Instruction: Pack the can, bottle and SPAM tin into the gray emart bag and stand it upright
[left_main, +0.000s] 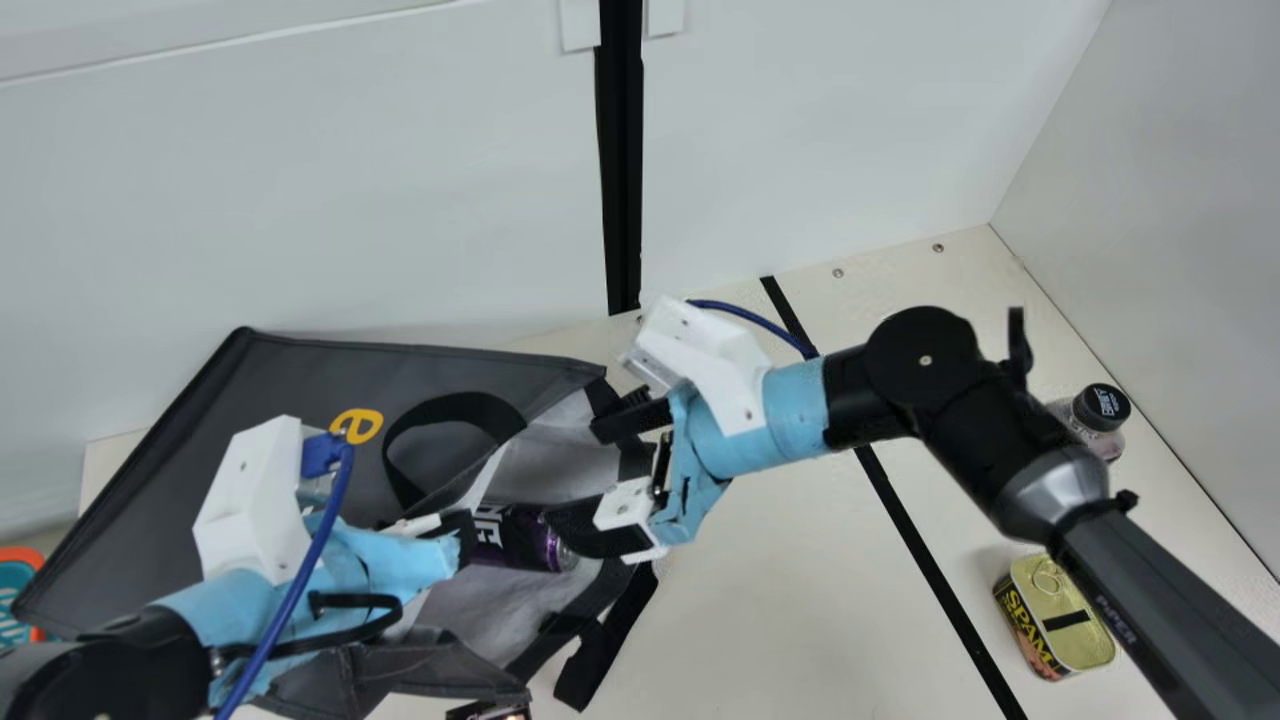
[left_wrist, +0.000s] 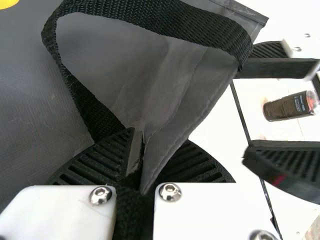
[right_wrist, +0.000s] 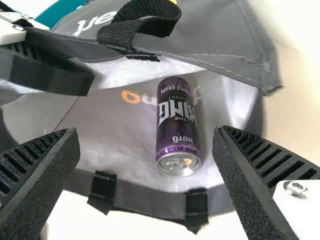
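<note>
From the main view's middle, the bottle (left_main: 1102, 410) is at three o'clock, the SPAM tin (left_main: 1060, 615) at four. The left wrist view shows the left gripper (left_main: 464, 530) pinching the bag (left_wrist: 200, 75) by its edge; the right one shows the can (right_wrist: 177, 125) inside, the right gripper (left_main: 573, 478) spread wide.

The main view looks steeply down, bag (left_main: 290, 370) at eight o'clock; the left wrist view closely faces a strap (left_wrist: 150, 17), the right the can (right_wrist: 177, 125), which main shares.
</note>
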